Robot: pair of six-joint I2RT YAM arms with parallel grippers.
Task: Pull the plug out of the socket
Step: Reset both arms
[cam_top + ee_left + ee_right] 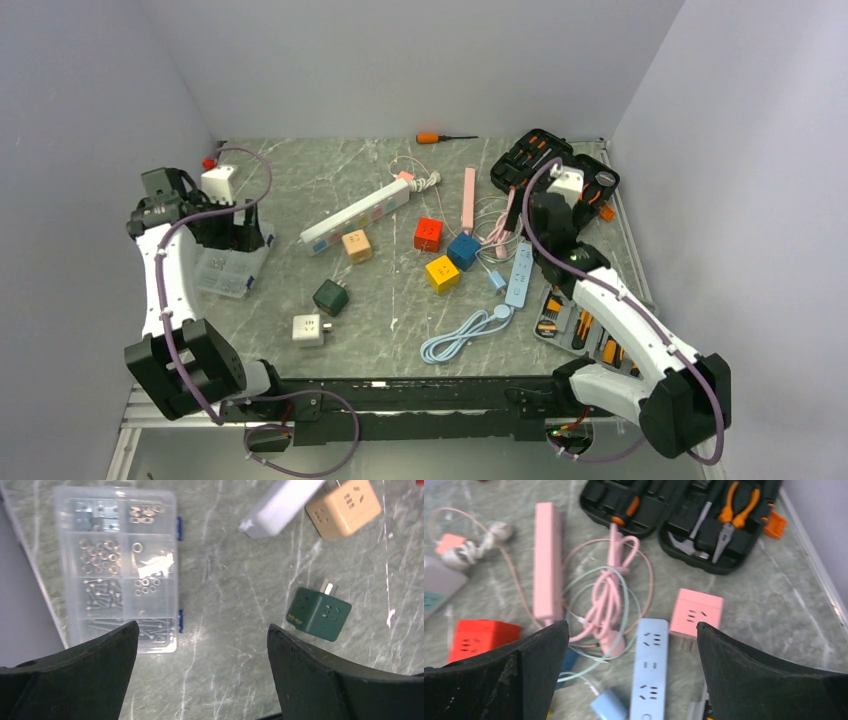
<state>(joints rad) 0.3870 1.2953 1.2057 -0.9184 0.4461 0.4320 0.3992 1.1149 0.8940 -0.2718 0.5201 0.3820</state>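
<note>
**Nobody's on the plug yet, both hands just hovering**

The little pink plug (404,178) looks loose to me, beside the far end of the white strip (357,214), mid-worktop (395,305). It's small though, so I can't swear to it.

The right hand (631,630) is spread wide and holding nothing. It hangs over the blue strip (649,670), with the pink cube (696,611) just beside it. I'd guess it's lining up before it commits.

The left hand (202,635) is spread and empty too, parked between the clear parts box (120,565) and the green cube (320,614), well away from the plug. Maybe it's waiting to brace the strip.

Count:
- three strips: white, blue and the pink strip (547,560)
- seven cube adapters (428,234)
- one loose screwdriver (440,137)
- one parts box
</note>
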